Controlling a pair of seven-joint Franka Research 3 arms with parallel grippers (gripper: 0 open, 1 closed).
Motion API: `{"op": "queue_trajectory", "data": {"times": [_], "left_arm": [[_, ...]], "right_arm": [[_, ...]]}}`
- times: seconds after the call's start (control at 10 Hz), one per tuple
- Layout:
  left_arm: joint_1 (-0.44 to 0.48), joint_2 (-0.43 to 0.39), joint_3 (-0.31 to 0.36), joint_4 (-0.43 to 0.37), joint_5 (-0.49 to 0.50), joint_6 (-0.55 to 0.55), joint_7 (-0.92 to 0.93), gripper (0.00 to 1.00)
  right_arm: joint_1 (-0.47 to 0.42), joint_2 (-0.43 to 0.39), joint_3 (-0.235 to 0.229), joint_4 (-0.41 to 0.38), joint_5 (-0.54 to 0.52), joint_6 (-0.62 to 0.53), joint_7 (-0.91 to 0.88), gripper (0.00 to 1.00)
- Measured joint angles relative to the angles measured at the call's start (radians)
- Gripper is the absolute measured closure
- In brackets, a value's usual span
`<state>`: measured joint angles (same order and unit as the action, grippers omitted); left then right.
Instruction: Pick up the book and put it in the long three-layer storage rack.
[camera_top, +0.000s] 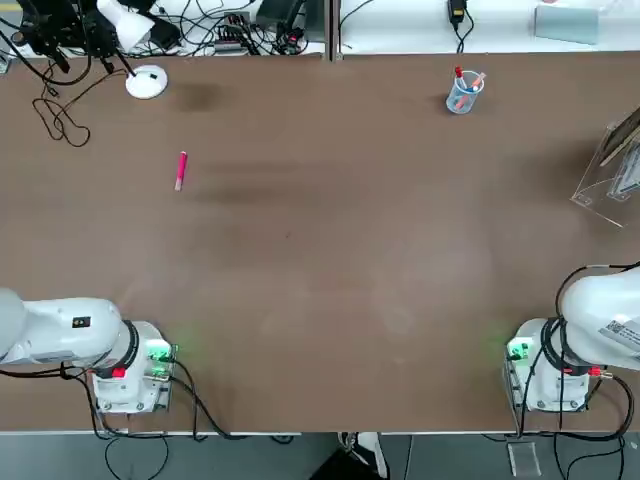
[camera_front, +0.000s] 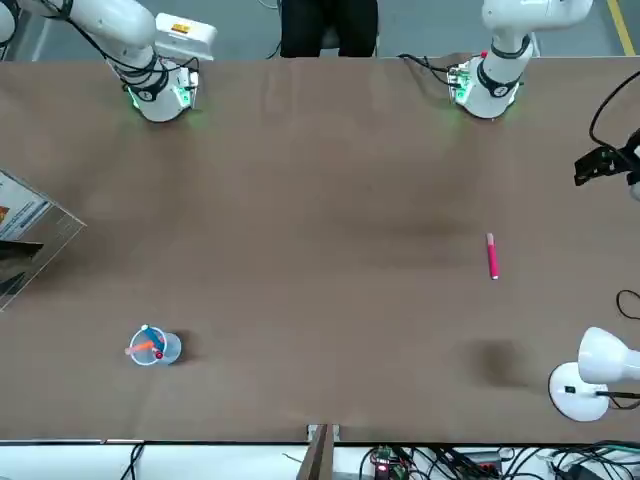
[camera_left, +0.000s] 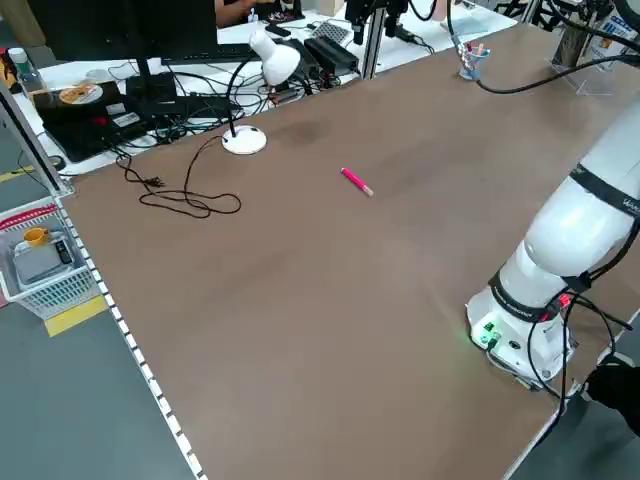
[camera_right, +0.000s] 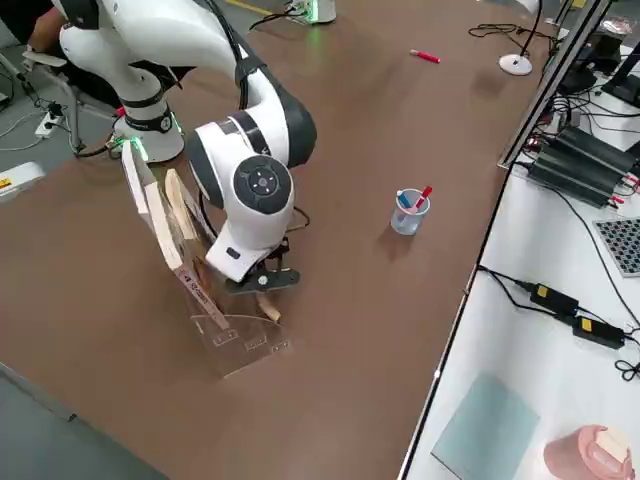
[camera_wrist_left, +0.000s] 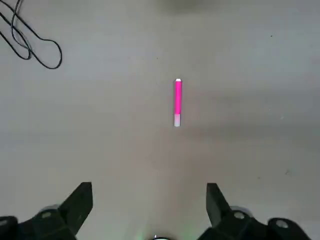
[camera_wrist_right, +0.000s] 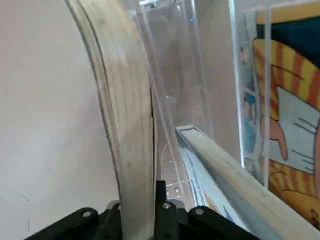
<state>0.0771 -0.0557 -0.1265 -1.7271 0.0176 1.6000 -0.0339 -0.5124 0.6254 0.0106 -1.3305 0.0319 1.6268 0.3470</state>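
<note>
My right gripper (camera_wrist_right: 150, 215) is shut on the book (camera_wrist_right: 125, 120), whose pale page edge rises upright between the fingers. The book stands inside the clear three-layer storage rack (camera_wrist_right: 175, 70), beside a leaning book (camera_wrist_right: 225, 175) and one with a colourful cover (camera_wrist_right: 280, 100). In the right side view the right gripper (camera_right: 263, 281) is low at the rack (camera_right: 235, 335), left of the middle. The rack (camera_top: 610, 170) also shows at the edge of the top view. My left gripper (camera_wrist_left: 148, 205) hovers open above the table, holding nothing.
A pink pen (camera_top: 181, 170) lies on the left half of the table, below the left gripper. A clear pen cup (camera_top: 463, 92) stands at the far right. A white lamp (camera_top: 140, 60) and a black cable (camera_top: 60, 120) sit at the far left.
</note>
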Motion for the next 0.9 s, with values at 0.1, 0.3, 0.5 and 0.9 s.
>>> {"op": "queue_trajectory", "data": {"times": [0.1, 0.3, 0.5, 0.9], "left_arm": [[0.0, 0.0, 0.0, 0.0, 0.0, 0.0, 0.0, 0.0], [0.0, 0.0, 0.0, 0.0, 0.0, 0.0, 0.0, 0.0], [0.0, 0.0, 0.0, 0.0, 0.0, -0.001, 0.0, 0.0], [0.0, 0.0, 0.0, 0.0, 0.0, -0.001, 0.0, 0.0]], "right_arm": [[0.004, 0.0, 0.0, 0.0, 0.0, 0.002, 0.0, 0.85], [0.009, 0.0, 0.0, -0.002, 0.0, 0.006, 0.0, 0.85], [0.01, 0.0, 0.0, -0.002, 0.0, 0.007, 0.0, 0.85], [0.002, 0.0, -0.004, -0.003, 0.0, 0.006, -0.035, 0.85]]}}
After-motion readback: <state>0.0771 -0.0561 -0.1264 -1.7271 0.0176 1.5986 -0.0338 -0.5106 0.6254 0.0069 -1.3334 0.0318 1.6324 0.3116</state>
